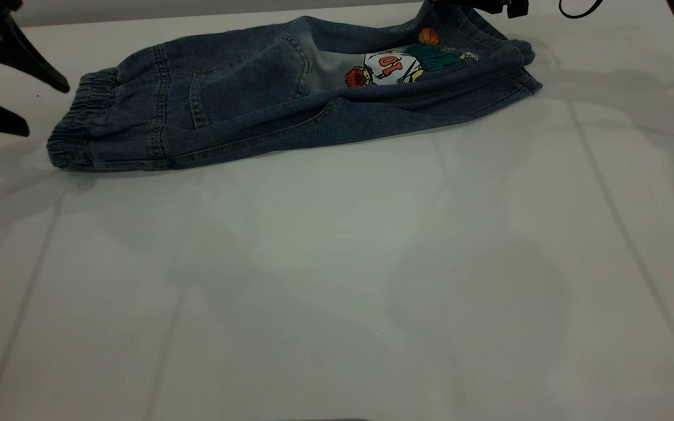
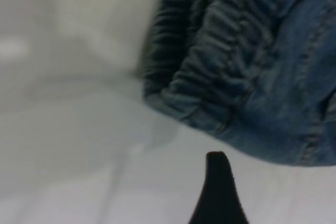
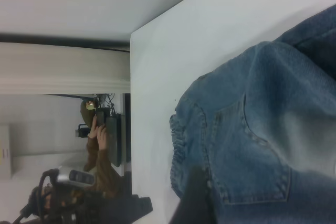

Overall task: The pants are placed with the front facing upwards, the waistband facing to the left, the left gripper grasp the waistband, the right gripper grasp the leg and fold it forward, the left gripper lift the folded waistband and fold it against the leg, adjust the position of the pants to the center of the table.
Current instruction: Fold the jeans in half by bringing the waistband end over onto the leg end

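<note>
The pants [image 1: 267,99] lie folded lengthwise at the far side of the table [image 1: 337,280], back side up, showing a patch pocket and the number 10 print [image 1: 392,64]. The waistband [image 1: 76,126] points left. My left gripper [image 1: 49,111] hovers open just off the waistband's end, touching nothing. In the left wrist view one finger [image 2: 218,192] shows in front of the puckered waistband [image 2: 210,72]. My right gripper [image 1: 492,6] is at the top edge, shut on the leg [image 1: 471,58], whose cloth rises toward it. Its dark finger [image 3: 191,198] lies against the denim [image 3: 262,129].
A black cable [image 1: 577,10] loops at the far right corner. Beyond the table's edge [image 3: 131,103] a person [image 3: 97,150] sits among dark equipment. Bare tabletop spreads in front of the pants.
</note>
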